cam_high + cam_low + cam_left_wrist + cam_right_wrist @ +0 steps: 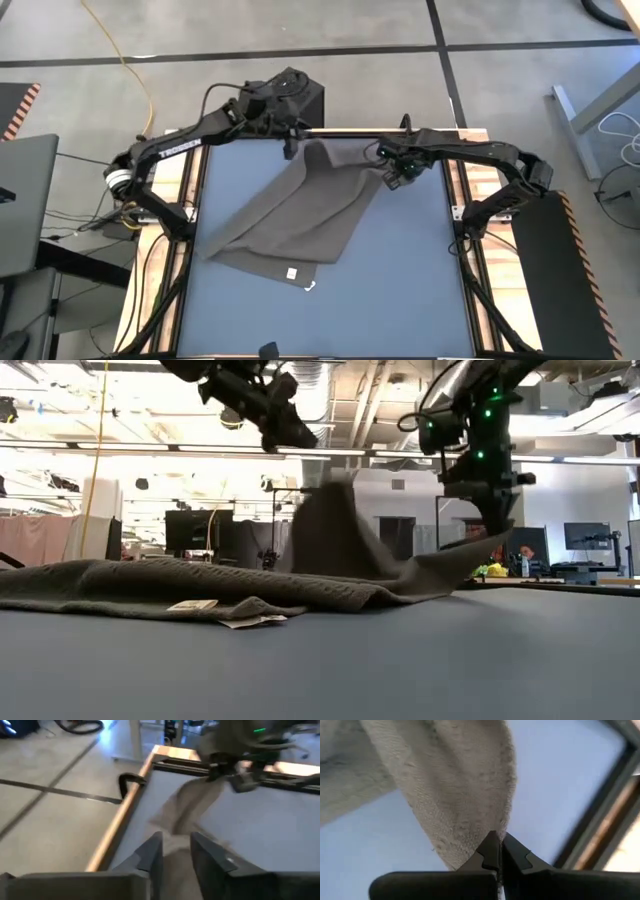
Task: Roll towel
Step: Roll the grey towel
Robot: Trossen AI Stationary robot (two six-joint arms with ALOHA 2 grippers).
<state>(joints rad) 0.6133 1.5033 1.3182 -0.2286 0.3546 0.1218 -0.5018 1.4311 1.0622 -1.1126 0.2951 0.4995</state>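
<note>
Lying diagonally across the blue table (400, 290), the towel (290, 215) runs from a flat near-left corner up to the far edge, where its far portion is lifted off the surface. You can see its small white tag (292, 273) at the near edge, resting on the table; in the low view the tag (192, 605) sits at the front of the flat part of the towel (150, 585). In that same view the far portion rises into a peak at centre, and one corner stretches out toward the right gripper (497, 525). You will find the right gripper (392, 178) at the far right corner of the towel, clamped on it: the right wrist view shows the fingers (490, 851) pressed together with the towel (455, 785) pinched between them and hanging beyond. The left gripper (291, 148) is at the far edge of the table, just beside the raised far-left part of the towel. In the left wrist view its fingers (152, 852) stand apart with a gap between them, the towel (187, 810) lies beyond them, and nothing is gripped.
</note>
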